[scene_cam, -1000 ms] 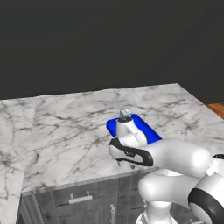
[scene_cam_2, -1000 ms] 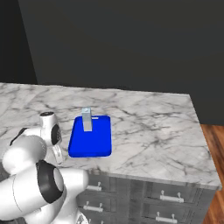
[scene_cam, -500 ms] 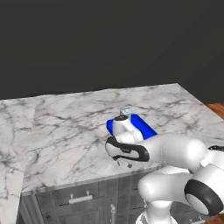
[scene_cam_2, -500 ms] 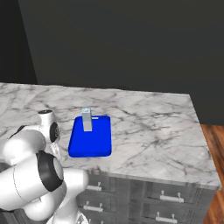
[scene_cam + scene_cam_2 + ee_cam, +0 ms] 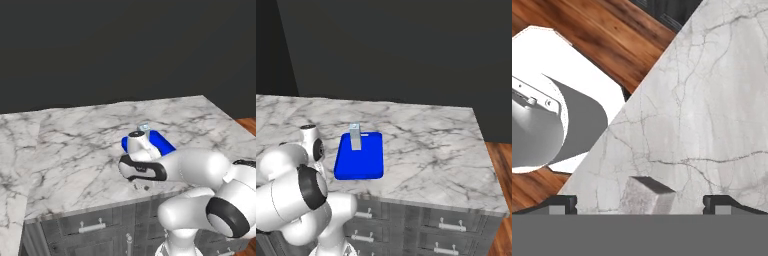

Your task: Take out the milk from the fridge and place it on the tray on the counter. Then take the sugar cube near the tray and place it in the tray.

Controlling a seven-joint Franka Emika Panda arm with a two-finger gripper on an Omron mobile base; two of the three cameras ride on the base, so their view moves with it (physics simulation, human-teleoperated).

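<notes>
The milk (image 5: 355, 136), a small pale carton, stands upright at the far end of the blue tray (image 5: 359, 159) on the marble counter (image 5: 426, 150). In the left base view the carton's top (image 5: 144, 127) and a strip of tray (image 5: 161, 142) show behind my hand. My gripper (image 5: 140, 187) points down at the counter near its front edge, just left of the tray. In the hand view the gripper (image 5: 641, 206) is open, and the whitish sugar cube (image 5: 646, 195) lies on the marble between the fingertips (image 5: 562, 202). The fridge is out of view.
Dark grey drawers (image 5: 451, 227) with small silver handles run under the counter. Wooden floor (image 5: 501, 165) lies past its right end. The counter's front edge (image 5: 637, 92) runs close by the cube in the hand view. A dark wall rises behind the counter.
My hand has shifted slightly left over the counter's front edge and the elbow has swung. The jaws stayed open. Milk and tray have not moved.
</notes>
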